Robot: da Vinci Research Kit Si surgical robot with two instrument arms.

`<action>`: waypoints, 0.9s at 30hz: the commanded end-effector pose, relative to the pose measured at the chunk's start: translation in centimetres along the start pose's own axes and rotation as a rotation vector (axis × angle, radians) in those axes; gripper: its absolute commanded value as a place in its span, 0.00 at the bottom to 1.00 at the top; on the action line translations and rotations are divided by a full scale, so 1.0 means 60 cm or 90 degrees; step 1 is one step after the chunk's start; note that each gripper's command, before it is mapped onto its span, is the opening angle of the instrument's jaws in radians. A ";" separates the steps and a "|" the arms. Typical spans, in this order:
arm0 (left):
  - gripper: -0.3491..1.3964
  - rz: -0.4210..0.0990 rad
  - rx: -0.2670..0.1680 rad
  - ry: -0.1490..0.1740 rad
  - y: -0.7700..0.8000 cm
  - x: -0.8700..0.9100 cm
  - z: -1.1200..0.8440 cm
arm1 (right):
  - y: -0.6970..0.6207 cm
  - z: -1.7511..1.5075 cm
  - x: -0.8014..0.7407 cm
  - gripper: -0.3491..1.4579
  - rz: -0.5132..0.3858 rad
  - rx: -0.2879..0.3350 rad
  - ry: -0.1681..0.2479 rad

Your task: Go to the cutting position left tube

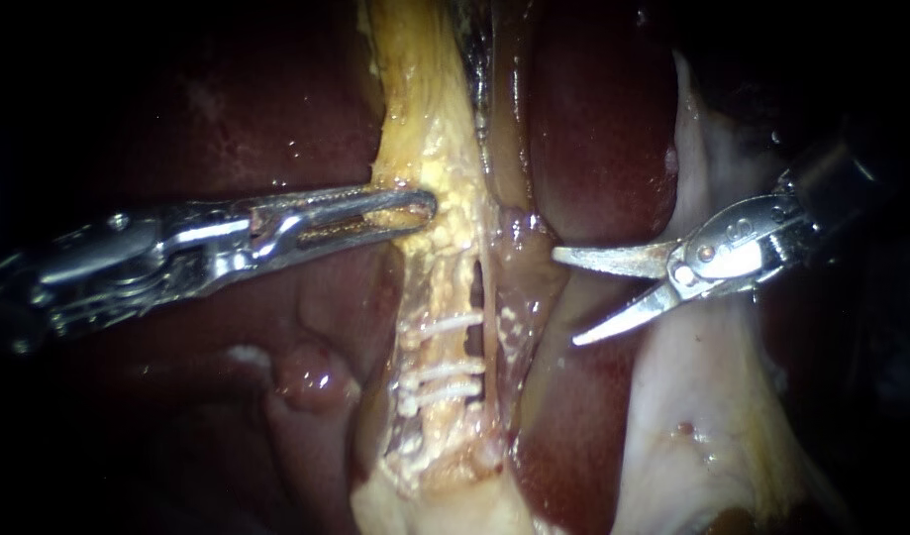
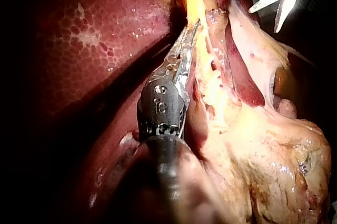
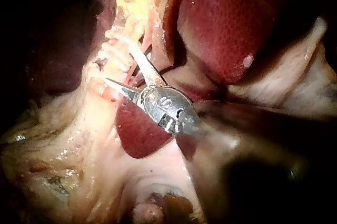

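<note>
Right silver scissor-bladed instrument (image 1: 564, 298) hung open, short of pale yellow left tube (image 1: 437, 287) ahead. Left silver instrument (image 1: 395, 208) gripped yellow fatty tissue (image 1: 415, 109). Blades needed to straddle tube between white clips (image 1: 450, 372).

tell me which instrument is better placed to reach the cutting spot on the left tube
Right. The right instrument, blades open and empty, points at the clipped left tube; the left instrument is shut on yellow tissue.

clipped tube (image 1: 437, 297) as landmark, bare stretch between its upper and lower clips (image 1: 445, 373), narrow slit alongside, pale strand (image 1: 509, 287) to its right fronting parted blades of right instrument (image 1: 564, 298), left instrument (image 1: 425, 206) clamping yellow tissue (image 1: 415, 119) above
</note>
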 end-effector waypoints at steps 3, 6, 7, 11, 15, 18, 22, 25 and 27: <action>0.01 0.000 0.000 0.000 -0.0001 0.0000 -0.0002 | 0.0000 0.0001 0.0001 0.98 0.004 0.000 0.000; 0.01 0.000 0.001 0.000 -0.0001 -0.0001 -0.0005 | -0.0001 0.0001 0.0001 0.98 0.008 0.000 0.000; 0.01 -0.001 0.002 0.001 0.0000 -0.0004 -0.0008 | -0.0001 0.0001 0.0001 0.98 0.008 0.000 0.000; 0.01 -0.004 -0.001 0.002 0.0001 -0.0023 -0.0027 | -0.0003 0.0005 0.0000 0.98 0.026 0.009 0.005; 0.00 -0.006 -0.006 0.000 -0.0002 -0.0046 -0.0054 | -0.0007 0.0020 -0.0002 0.98 0.051 0.028 0.013; 0.00 -0.001 -0.007 -0.010 -0.0006 -0.0060 -0.0076 | -0.0014 0.0038 -0.0003 0.98 0.070 0.051 0.002; 0.00 0.010 -0.012 -0.017 -0.0013 -0.0073 -0.0101 | -0.0027 0.0080 -0.0006 0.98 0.100 0.093 -0.030; 0.00 0.017 -0.014 -0.019 -0.0022 -0.0075 -0.0113 | -0.0038 0.0118 -0.0012 0.98 0.129 0.119 -0.038; 0.00 0.020 -0.016 -0.019 -0.0027 -0.0075 -0.0119 | -0.0042 0.0138 -0.0016 0.98 0.145 0.133 -0.042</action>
